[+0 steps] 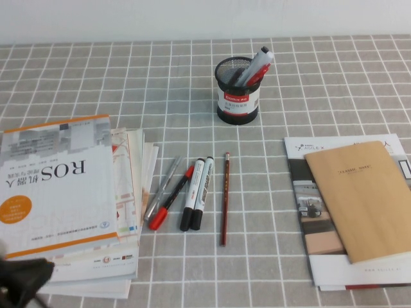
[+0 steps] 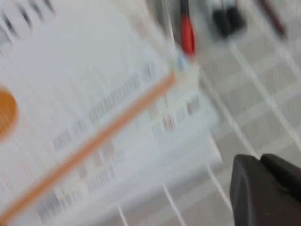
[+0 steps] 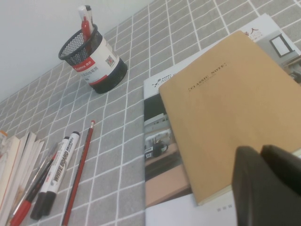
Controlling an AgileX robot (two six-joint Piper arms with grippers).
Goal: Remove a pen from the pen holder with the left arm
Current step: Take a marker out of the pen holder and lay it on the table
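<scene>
Finding 1, position of the task's thing: one black mesh pen holder (image 1: pixel 237 96) stands upright on the tiled table (image 1: pixel 308 90), at the far side, slightly right of centre. It holds what reads as two pens, a grey marker (image 1: pixel 259 62) and a red-bodied pen (image 1: pixel 255 77); the count is not certain, as they overlap. Both lean out over the rim toward the far right, long axes tilted off vertical.

Finding 2, grippers: the left gripper (image 1: pixel 22 279) sits at the near left corner over the book stack (image 1: pixel 61 186), its jaws pressed together, holding nothing. The right gripper (image 3: pixel 259 150) is out of the high view, off the near right edge; its jaws likewise appear closed and empty.

Finding 3, governing relation: the holder lies well apart from the left gripper, ahead and to the right, on a diagonal across the book stack and the loose pens. In my judgement neither arm is clearly nearer; the task assigns the left. The jaws must open before any grasp, and the approach should meet the leaning shafts from above.

Finding 4, count of remaining items:
- one grey pen (image 1: pixel 164 187)
- one red-capped pen (image 1: pixel 172 199)
- two whiteboard markers (image 1: pixel 192 194), side by side
- one pencil (image 1: pixel 225 199); all five lie roughly front to back
- one notebook, resting on more than one brochure (image 1: pixel 302 192)
- the number of books in the stack cannot be told
</scene>
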